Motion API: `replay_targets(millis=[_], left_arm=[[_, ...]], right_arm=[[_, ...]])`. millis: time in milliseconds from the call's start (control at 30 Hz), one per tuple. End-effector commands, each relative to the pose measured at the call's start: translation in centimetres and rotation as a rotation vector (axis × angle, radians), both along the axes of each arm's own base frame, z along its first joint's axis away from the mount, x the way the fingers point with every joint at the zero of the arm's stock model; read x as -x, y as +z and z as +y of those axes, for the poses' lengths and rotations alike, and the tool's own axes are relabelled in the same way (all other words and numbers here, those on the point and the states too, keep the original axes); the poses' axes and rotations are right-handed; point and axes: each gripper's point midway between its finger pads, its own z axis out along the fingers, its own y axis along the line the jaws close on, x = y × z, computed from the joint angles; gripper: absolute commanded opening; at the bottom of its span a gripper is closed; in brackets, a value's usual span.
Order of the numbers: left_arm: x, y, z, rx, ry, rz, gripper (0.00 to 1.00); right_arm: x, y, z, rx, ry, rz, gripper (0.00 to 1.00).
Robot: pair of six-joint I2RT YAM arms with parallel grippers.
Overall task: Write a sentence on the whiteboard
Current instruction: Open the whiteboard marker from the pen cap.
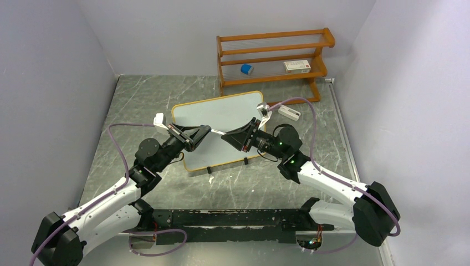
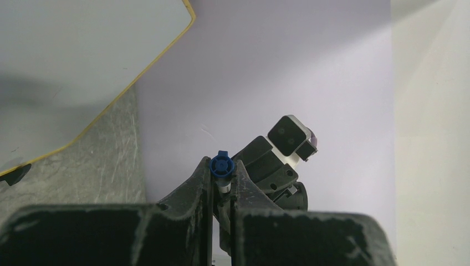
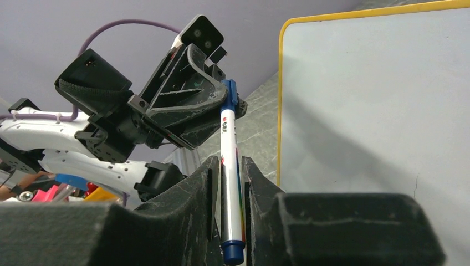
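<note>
Left gripper (image 1: pixel 208 130) tight on marker (image 1: pixel 217 132), right gripper (image 1: pixel 225 136) astride it, above whiteboard (image 1: pixel 221 108)

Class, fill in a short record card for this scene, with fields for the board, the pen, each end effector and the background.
board: large white rectangular whiteboard with a thin orange-tan frame, on the grey marbled table; no writing visible
pen: white-barrelled marker with its blue cap on, held between the two arms
left end effector: shut on the marker's cap end
right end effector: fingers closely flank the barrel; a firm clamp cannot be told
background: orange wooden shelf rack
</note>
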Motion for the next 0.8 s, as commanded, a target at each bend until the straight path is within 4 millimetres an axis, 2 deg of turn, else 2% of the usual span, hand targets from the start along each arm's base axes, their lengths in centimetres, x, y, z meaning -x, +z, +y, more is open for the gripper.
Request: replay_targets(millis=[0, 100, 300, 400, 633, 767], left_arm=[[0.4, 1.0, 0.2, 0.018, -0.002, -0.040, 0.05], [0.3, 0.9, 0.2, 0.016, -0.005, -0.038, 0.05], [0.3, 0.7, 0.1, 0.019, -0.010, -0.032, 0.05], [0.3, 0.4, 0.2, 0.020, -0.003, -0.022, 0.05], [-0.1, 0.2, 1.0, 0.005, 0.049, -0.018, 0.05], [-0.8, 0.6, 2.2, 0.019, 0.123, -0.024, 0.05]], right_arm=[[0.4, 2.5, 0.0, -0.053, 0.012, -0.056, 0.26], [0.5, 2.6, 0.0, -0.059, 0.013, -0.056, 0.24], [0.6, 2.5, 0.0, -0.063, 0.016, -0.057, 0.14], [0.6, 2.6, 0.0, -0.062, 0.017, -0.061, 0.00], [1.1, 2.3, -0.5, -0.029, 0.019, -0.083, 0.00], [1.5, 1.9, -1.2, -0.006, 0.004, -0.099, 0.00]])
